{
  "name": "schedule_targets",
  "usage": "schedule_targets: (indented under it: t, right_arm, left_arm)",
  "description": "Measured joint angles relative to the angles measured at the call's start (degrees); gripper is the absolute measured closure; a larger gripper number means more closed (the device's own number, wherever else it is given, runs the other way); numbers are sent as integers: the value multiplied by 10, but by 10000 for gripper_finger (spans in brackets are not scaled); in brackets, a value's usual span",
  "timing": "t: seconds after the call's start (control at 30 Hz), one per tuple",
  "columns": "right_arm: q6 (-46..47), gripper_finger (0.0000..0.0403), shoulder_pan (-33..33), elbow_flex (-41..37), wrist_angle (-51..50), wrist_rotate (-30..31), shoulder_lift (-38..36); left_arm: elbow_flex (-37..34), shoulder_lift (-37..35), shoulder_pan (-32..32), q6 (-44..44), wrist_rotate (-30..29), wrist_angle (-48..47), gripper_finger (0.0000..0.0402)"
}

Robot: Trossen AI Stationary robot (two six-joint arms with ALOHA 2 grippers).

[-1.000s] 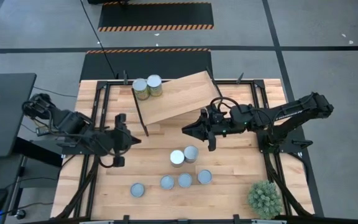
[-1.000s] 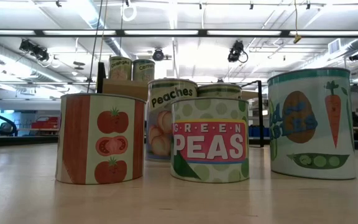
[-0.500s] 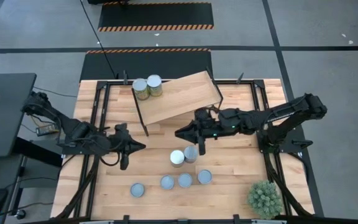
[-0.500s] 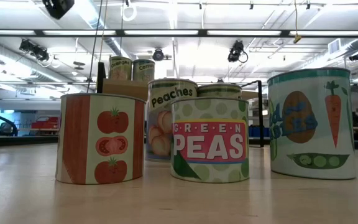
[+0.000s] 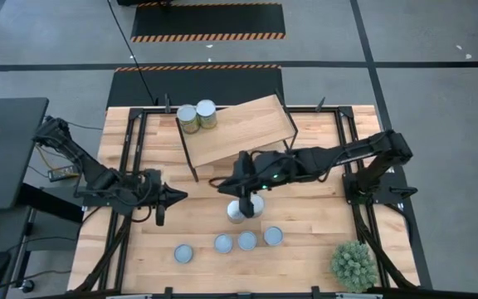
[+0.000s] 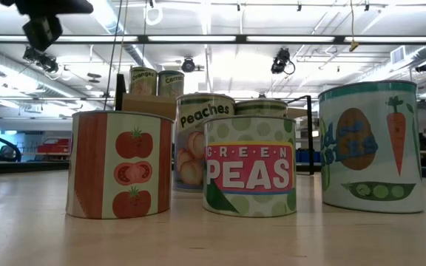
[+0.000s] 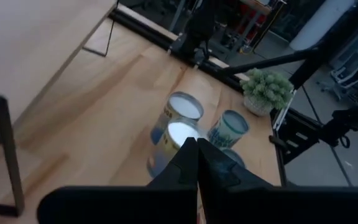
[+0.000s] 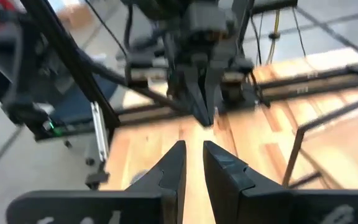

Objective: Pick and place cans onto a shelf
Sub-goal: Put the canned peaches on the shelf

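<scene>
Two cans (image 5: 187,118) (image 5: 207,114) stand on the far left corner of the tilted wooden shelf (image 5: 247,129). Two more (image 5: 236,212) (image 5: 256,205) stand at the table's middle, and several form a row (image 5: 246,241) near the front edge. My right gripper (image 5: 220,184) hovers just left of the middle pair, its fingers (image 8: 191,155) a narrow gap apart and empty. My left gripper (image 5: 181,197) is shut and empty over the table's left part, pointing at the right one. In the left wrist view its tips (image 7: 197,146) aim toward the middle cans (image 7: 174,134).
A spiky green plant ball (image 5: 353,264) sits at the near right corner. Black frame rails (image 5: 131,158) run along the table's sides. The shelf's thin black leg (image 5: 191,162) stands between the two grippers' far side. Bare wood lies left of the can row.
My right gripper has travelled toward the table's left edge, from beside the shelf's near right end to just past the two middle cans, rolling as it went. My left gripper has sunk toward the table and rolled, staying shut. No can has moved.
</scene>
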Motion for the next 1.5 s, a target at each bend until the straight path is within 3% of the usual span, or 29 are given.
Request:
schedule_targets:
  t: [0.23, 0.47, 0.67, 0.9, 1.03, 1.17, 1.33, 1.5]
  right_arm:
    - [4, 286, 0, 1, -18, -10, 35]
    - [14, 180, 0, 2, -39, -34, 61]
    - [-43, 105, 0, 1, -57, -41, 87]
    - [-66, 42, 0, 1, -108, -43, 116]
    - [-72, 19, 1, 1, -131, -42, 138]
    - [-83, 11, 4, 1, -147, -42, 154]
    - [-136, 15, 14, 1, -159, 7, 160]
    - [-166, 18, 16, 1, -157, -21, 175]
  left_arm:
    - [-25, -11, -1, -41, -11, 27, 397]
    - [-28, -11, 23, 57, -10, 149, 397]
    - [-33, -11, 81, 134, 35, 177, 397]
    - [-117, -18, 154, 90, 108, 268, 397]
    - [-172, -18, 169, 41, 96, 342, 397]
    - [-197, -18, 172, -45, 82, 352, 396]
    - [-199, -18, 164, -53, 113, 351, 389]
    - [-199, -18, 160, -53, 115, 354, 387]
